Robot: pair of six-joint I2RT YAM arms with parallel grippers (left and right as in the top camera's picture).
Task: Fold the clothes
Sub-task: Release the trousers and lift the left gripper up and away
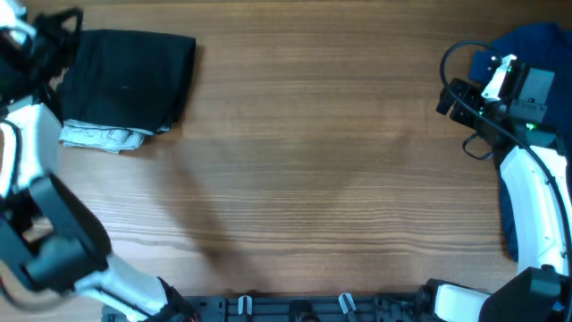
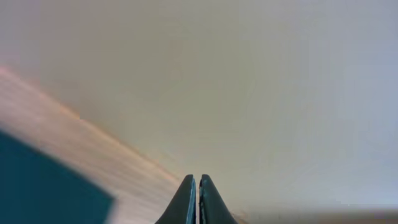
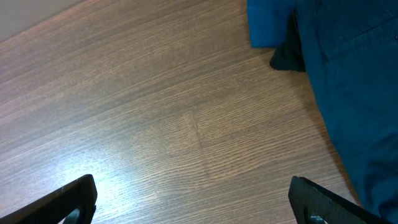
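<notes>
On the table (image 1: pixel 313 134), black shorts (image 1: pixel 130 80) overlie a pale denim piece (image 1: pixel 103 137).

The left arm (image 1: pixel 22 148) rises along the nine o'clock edge toward ten o'clock, the left gripper (image 2: pixel 199 190) pinched tight. The right arm (image 1: pixel 536 192) stands at three o'clock, the right gripper (image 3: pixel 193 186) spread wide.

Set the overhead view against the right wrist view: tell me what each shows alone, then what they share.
Overhead only: the folded black shorts at the table's far left corner, a pale piece peeking out beneath them, and the left arm. Right wrist only: a small black scrap beside a brighter blue piece. Shared: the wooden table, the right gripper's fingers spread wide over bare wood, and the dark blue garment at the right edge.
</notes>
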